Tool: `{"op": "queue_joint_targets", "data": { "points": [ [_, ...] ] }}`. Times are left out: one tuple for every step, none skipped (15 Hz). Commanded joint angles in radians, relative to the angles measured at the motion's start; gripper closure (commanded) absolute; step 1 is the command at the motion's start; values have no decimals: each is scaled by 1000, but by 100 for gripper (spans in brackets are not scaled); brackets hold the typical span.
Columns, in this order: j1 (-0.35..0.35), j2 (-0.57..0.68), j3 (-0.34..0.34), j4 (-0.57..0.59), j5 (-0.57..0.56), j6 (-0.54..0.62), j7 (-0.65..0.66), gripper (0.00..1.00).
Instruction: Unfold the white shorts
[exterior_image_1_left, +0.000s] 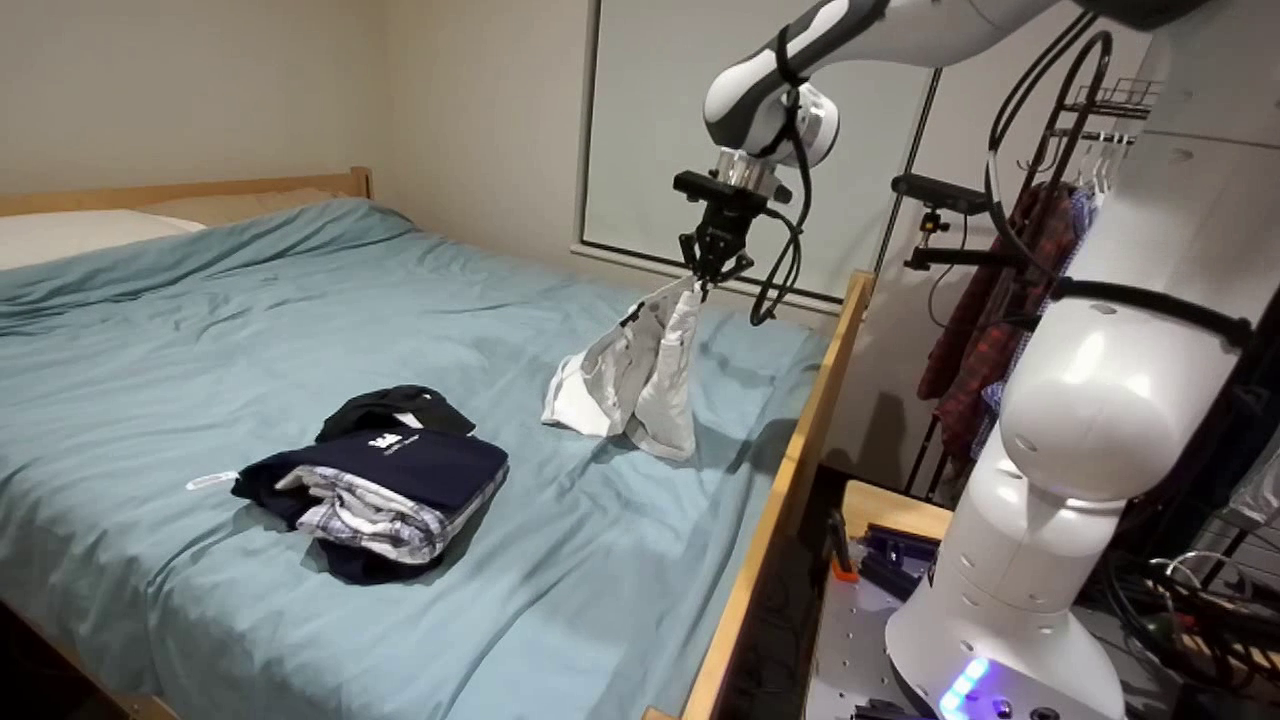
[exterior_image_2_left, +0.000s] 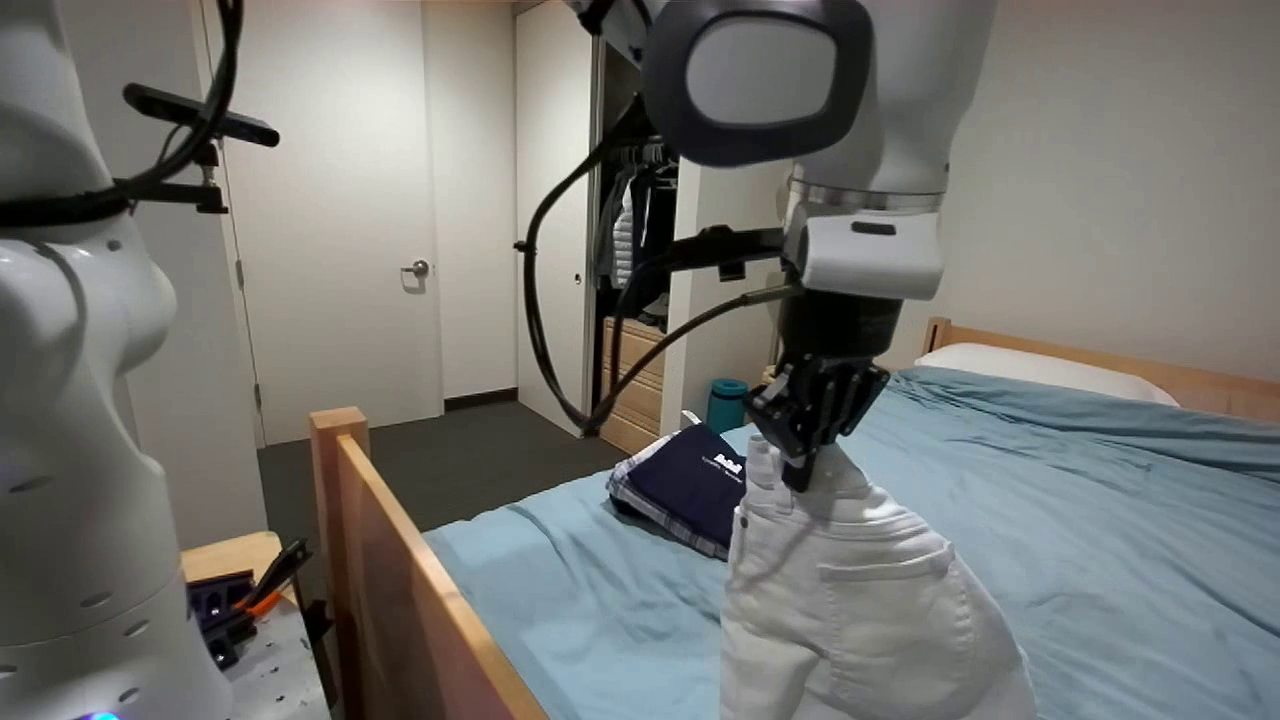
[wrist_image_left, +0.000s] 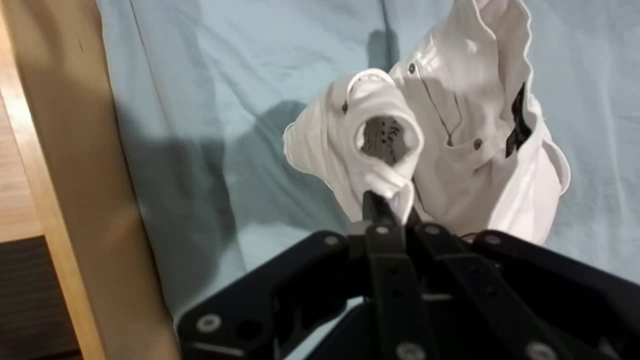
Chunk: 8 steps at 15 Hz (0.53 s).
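The white shorts (exterior_image_1_left: 660, 375) hang from my gripper (exterior_image_1_left: 704, 284) above the bed, near its wooden rail. My gripper (wrist_image_left: 395, 212) is shut on a bunched piece of their waistband in the wrist view. There the shorts (wrist_image_left: 445, 180) gape open on one side, showing a dark label inside, rivets and a rolled fold of cloth. A back pocket faces the camera on the white shorts (exterior_image_2_left: 880, 620) in an exterior view, whose lower edge cuts them off. Their hem droops toward the blue cover; whether all of it touches is unclear.
A pile of folded dark clothes (exterior_image_1_left: 400, 490) with a plaid piece lies on the blue bed cover (exterior_image_1_left: 250, 330). The wooden bed rail (exterior_image_1_left: 775, 520) runs between the bed and the robot base (exterior_image_1_left: 1000, 640). A looped cable (exterior_image_2_left: 545, 330) hangs beside the arm.
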Motion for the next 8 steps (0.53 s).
{"op": "queue_joint_targets", "data": {
  "points": [
    [-27,-137,12,-205,104,134,-21,99],
    [-27,-152,15,-236,125,164,-32,99],
    [-24,-155,25,-242,122,171,-35,99],
    [-14,-153,37,-242,120,182,-50,99],
    [3,-141,54,-233,121,191,-79,99],
    [23,-122,75,-214,122,188,-109,99],
    [50,-84,102,-185,129,178,-126,99],
    [72,-54,123,-161,138,167,-145,99]
  ]
}}
